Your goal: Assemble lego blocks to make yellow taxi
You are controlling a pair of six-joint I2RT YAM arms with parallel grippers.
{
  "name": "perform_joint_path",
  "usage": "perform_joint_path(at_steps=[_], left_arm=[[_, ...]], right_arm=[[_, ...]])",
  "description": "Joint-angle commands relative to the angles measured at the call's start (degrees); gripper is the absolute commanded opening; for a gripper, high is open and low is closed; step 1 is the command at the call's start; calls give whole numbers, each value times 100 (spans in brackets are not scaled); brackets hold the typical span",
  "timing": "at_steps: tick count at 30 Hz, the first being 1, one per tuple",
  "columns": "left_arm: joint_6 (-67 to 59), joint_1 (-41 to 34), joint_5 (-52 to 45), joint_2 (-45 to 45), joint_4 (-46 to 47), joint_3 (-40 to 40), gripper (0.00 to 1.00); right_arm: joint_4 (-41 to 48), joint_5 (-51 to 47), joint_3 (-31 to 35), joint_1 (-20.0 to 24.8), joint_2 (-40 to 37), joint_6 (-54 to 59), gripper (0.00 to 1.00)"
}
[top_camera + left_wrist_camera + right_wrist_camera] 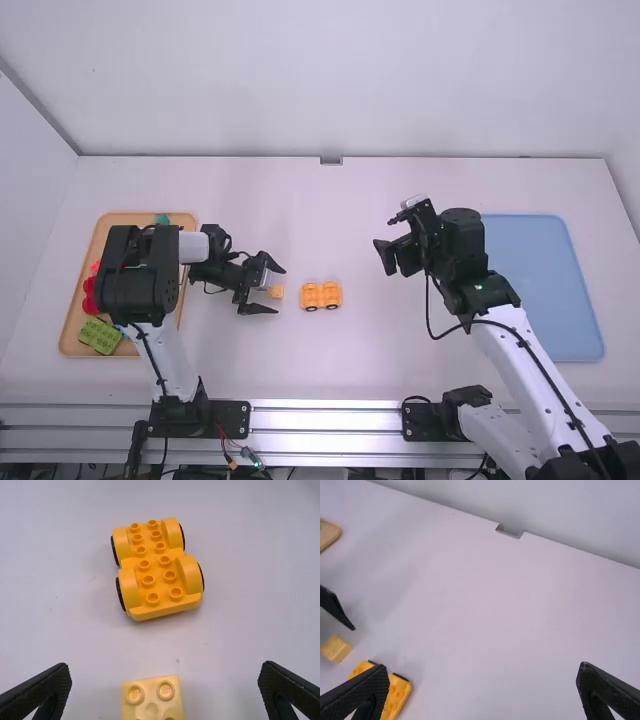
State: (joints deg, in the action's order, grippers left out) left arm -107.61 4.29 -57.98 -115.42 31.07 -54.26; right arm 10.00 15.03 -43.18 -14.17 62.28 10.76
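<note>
Released, with fingers spread wide, left gripper (280, 290); between those fingers, with a gap on both sides, one small pale-yellow block (152, 700) on the table (300, 370). Just beside, to the right in the high view, one yellow car base (155, 570): four black wheels, twelve studs in two rows. Farther right and nearer the back wall (300, 80), also released and wide apart, right gripper (395, 257).

In the way at the left, left arm (140, 280) over the wooden tray (66, 342). On that tray, one green block (100, 336), a teal piece (162, 219) and red plastic (90, 297), too covered to count. Opposite, one blue tray (540, 290), with right arm (515, 350) along its near left side and a loose black cable (430, 325) bowed out toward the car base.

Along the near edge, metal rail (330, 412); at the far edge, one small notch (331, 160). Between car base and back wall, broad stretch of white tabletop for moving.
</note>
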Motion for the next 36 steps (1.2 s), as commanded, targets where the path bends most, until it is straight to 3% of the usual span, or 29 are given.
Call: perform_joint_path(at_steps=[1,6,11,14,20,26,29,32,36], left_arm=[[81,24,-240,-63,-216,122,99],[1252,168,-254,-63,-1307,455,99],[1696,247,-267,-63,-1722,684,99],[1648,234,-240,-63,-1829,787,98],[1631,267,-92,-63,-1808,793,72],[1499,282,-46,-63,-1799,841,72],[1504,284,-48,-63,-1825,868,68],[1460,286,129,-63,-1814,881,52],[1478,289,146,-63,-1792,881,49]], right_arm=[[-11,17,-208,-144,131,398,99],[-109,50,-208,-374,459,623,98],[-251,92,-208,-516,772,831,99],[-223,640,-208,-625,927,1626,99],[-201,1368,-205,-570,975,2092,99],[-315,1893,-15,-343,968,2459,99],[-533,2020,136,-243,968,2402,99],[-693,2118,275,-173,968,2420,99],[-905,2118,439,-153,968,2422,99]])
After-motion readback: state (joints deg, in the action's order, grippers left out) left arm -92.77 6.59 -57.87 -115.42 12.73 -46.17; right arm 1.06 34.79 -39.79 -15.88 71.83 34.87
